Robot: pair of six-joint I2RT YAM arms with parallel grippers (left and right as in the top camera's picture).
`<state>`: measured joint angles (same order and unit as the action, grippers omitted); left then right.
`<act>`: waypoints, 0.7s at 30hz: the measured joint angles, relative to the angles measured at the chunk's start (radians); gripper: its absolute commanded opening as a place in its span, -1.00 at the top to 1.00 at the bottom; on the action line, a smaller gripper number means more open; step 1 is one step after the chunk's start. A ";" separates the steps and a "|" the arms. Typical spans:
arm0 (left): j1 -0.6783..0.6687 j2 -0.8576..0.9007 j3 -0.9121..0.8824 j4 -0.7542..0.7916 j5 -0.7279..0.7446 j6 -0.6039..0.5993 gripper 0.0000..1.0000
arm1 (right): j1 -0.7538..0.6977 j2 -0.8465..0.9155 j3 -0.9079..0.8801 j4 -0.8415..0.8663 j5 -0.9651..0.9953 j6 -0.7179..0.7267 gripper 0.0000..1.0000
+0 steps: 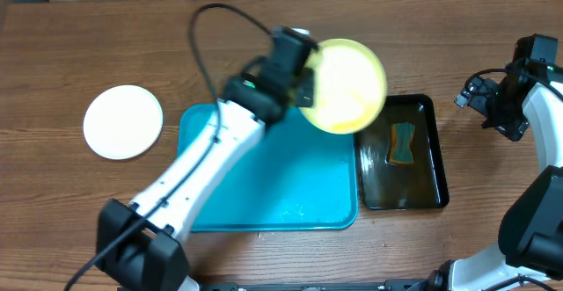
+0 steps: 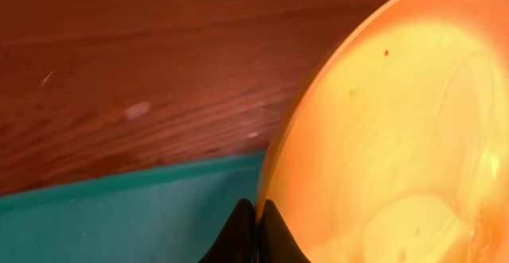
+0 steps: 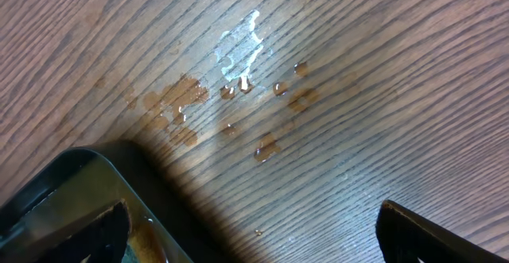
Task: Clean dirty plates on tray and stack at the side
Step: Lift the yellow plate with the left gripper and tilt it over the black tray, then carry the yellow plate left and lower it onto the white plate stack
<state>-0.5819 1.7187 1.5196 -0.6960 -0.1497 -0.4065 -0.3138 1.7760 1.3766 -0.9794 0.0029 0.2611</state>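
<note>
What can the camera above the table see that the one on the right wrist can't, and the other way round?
Only the overhead view shows the left gripper clamping the pale yellow plate, the turquoise tray, a white plate on the wood, and a sponge in dark water. Only the right wrist view shows water drops spilled on the wood ahead of the open right gripper. Both show the black basin and the wooden table.

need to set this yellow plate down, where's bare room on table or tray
Bare wood surrounds the white plate, left of the tray. The tray's right half, beside the basin, is bare. Crowded: tray's far edge, where the left claw holds the yellow plate.
</note>
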 measured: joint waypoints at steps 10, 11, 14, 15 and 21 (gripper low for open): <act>-0.321 0.085 0.002 0.138 -0.438 0.101 0.92 | 0.000 0.000 0.000 0.000 0.000 0.000 -1.00; -0.345 0.101 0.002 0.157 -0.497 0.128 0.92 | 0.000 0.000 0.000 0.000 0.000 0.000 -1.00; -0.412 0.135 0.002 0.231 -0.672 0.213 0.92 | 0.000 0.000 0.000 -0.001 0.000 0.000 -1.00; -0.440 0.141 0.002 0.270 -0.749 0.261 0.92 | 0.000 0.000 0.000 -0.001 0.000 0.000 -1.00; -0.554 0.141 0.005 0.523 -1.004 0.517 0.92 | 0.000 0.000 0.000 0.000 0.000 0.000 -1.00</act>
<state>-1.1362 1.8595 1.5249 -0.1734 -1.1538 0.1101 -0.3134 1.7756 1.3766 -0.9798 0.0032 0.2615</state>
